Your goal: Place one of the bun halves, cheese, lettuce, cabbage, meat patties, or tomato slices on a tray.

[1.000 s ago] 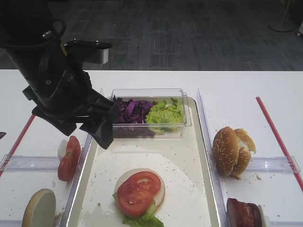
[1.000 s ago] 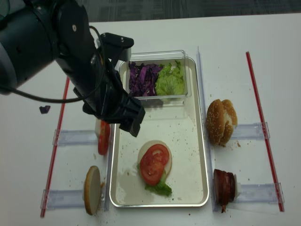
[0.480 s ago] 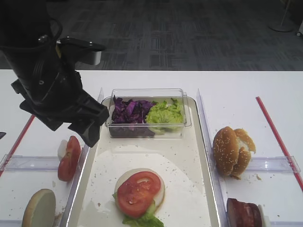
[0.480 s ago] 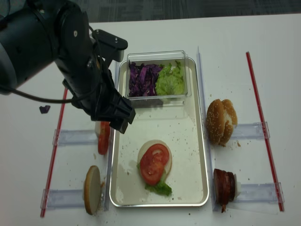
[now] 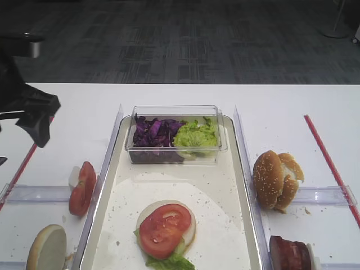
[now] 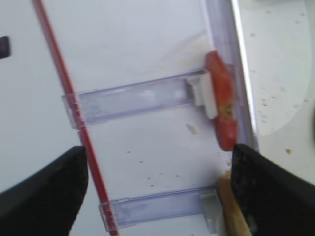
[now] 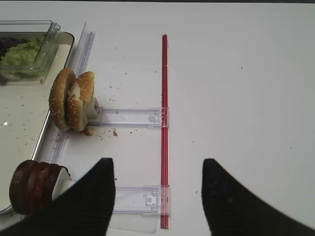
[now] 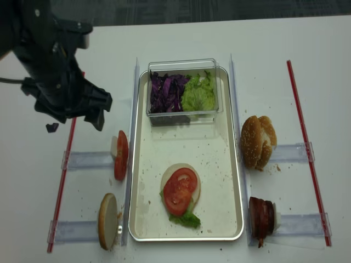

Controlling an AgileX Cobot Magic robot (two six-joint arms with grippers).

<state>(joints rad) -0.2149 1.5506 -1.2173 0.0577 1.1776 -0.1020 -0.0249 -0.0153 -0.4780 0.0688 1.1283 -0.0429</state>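
With a tomato slice [image 8: 179,190] already stacked mid-tray [image 8: 219,164], the left gripper [image 8: 82,112] hangs apart and empty left of the tray, right gripper [image 7: 157,196] open

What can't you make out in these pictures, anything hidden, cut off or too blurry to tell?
- Under the tomato slice on the tray: whether anything besides bun and lettuce lies there; the slice covers it.
- Meat patties: cut by the bottom edge in the first high view.
- Left gripper: fingertips merge into dark shapes; the left wrist view is blurred.
- Small dark scrap on the table: too small to identify.
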